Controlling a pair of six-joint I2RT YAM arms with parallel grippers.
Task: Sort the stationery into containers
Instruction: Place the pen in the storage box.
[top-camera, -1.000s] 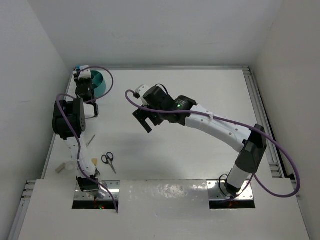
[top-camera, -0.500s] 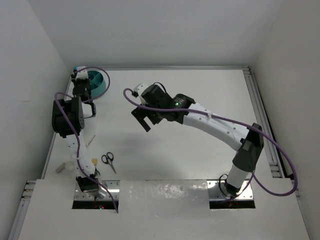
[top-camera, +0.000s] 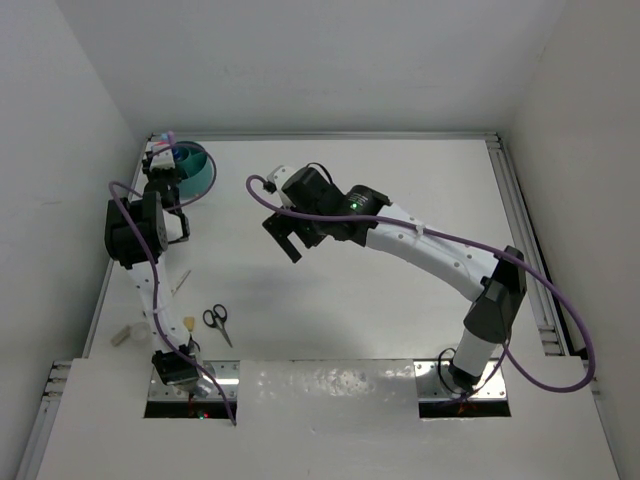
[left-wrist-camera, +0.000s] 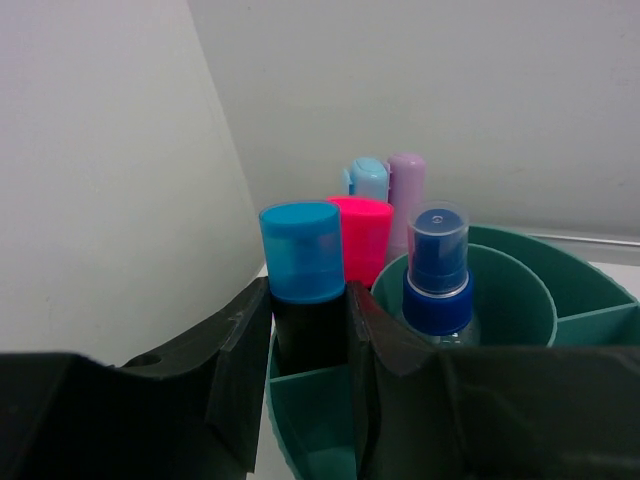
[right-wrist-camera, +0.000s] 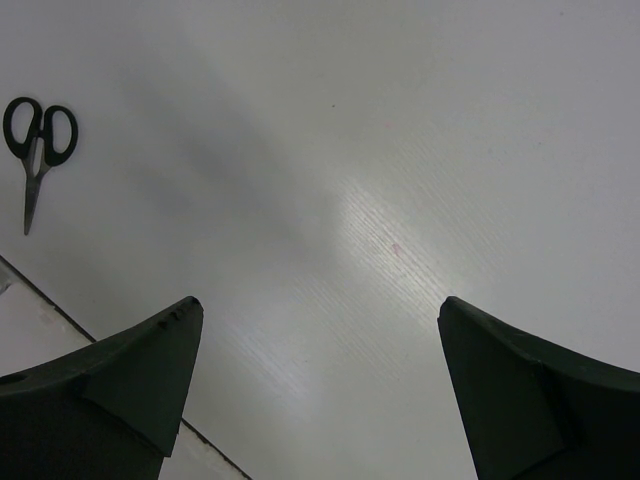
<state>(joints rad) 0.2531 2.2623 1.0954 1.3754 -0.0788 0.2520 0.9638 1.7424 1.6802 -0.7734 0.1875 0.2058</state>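
Observation:
The round teal cup (top-camera: 197, 167) stands in the far left corner; its rim (left-wrist-camera: 590, 290) fills the left wrist view. My left gripper (top-camera: 163, 165) (left-wrist-camera: 308, 300) is shut on a marker with a blue cap and black body (left-wrist-camera: 303, 255), held upright in an outer compartment of the cup. A pink marker (left-wrist-camera: 362, 235), a light-blue one (left-wrist-camera: 368, 178) and a pale purple one (left-wrist-camera: 407, 185) stand behind it. My right gripper (top-camera: 285, 240) (right-wrist-camera: 318, 305) is open and empty above the bare table. Black-handled scissors (top-camera: 217, 320) (right-wrist-camera: 35, 145) lie near the front left.
A blue-capped spray bottle (left-wrist-camera: 437, 280) stands in the cup's centre well. A small pale stick-like item (top-camera: 182, 283) and a tan piece (top-camera: 120, 337) lie by the left wall. White walls close the left and back sides.
My left gripper has moved a little lower with the marker, over the cup's left side. The right arm has barely shifted.

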